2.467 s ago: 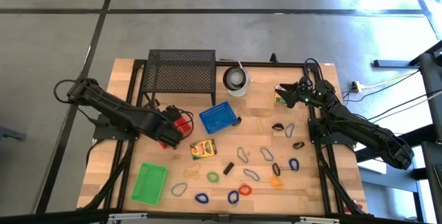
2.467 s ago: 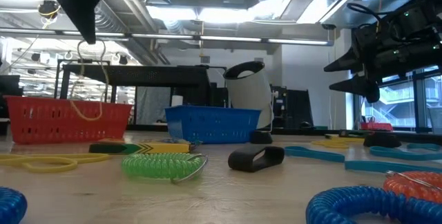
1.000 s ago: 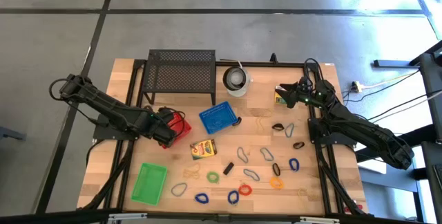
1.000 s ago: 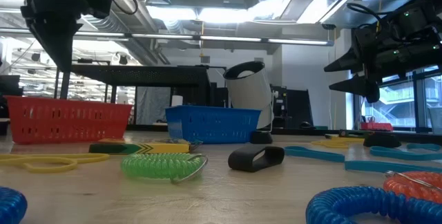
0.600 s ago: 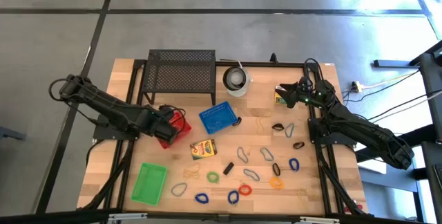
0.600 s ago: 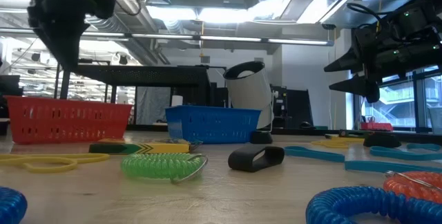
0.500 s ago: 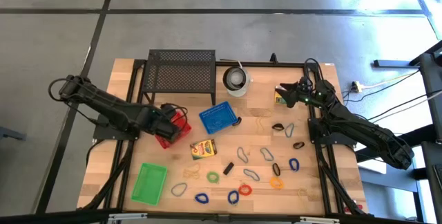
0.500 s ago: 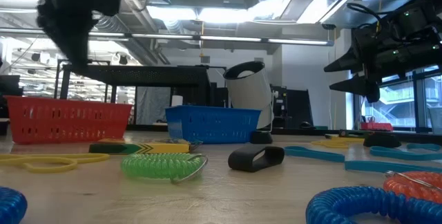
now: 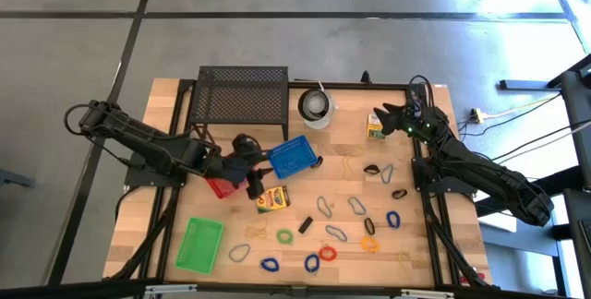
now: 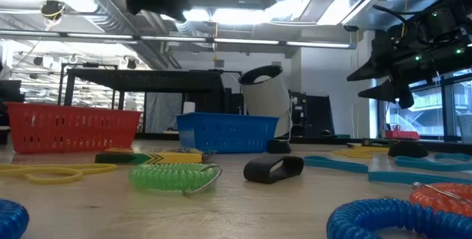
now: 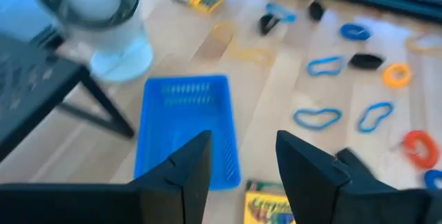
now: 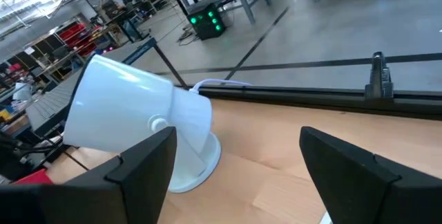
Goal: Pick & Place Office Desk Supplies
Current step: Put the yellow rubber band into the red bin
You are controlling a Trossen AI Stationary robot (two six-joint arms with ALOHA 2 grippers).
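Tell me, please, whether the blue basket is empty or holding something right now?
Empty: the left wrist view looks straight into the blue basket and shows only its bare ribbed floor.

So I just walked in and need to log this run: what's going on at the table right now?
The robot is sorting office supplies. The left gripper, open and empty, hovers between the red basket and the blue basket, high above the table. The right gripper waits, open, over the table's far right corner by a crayon box. Many coloured loops lie loose on the table.
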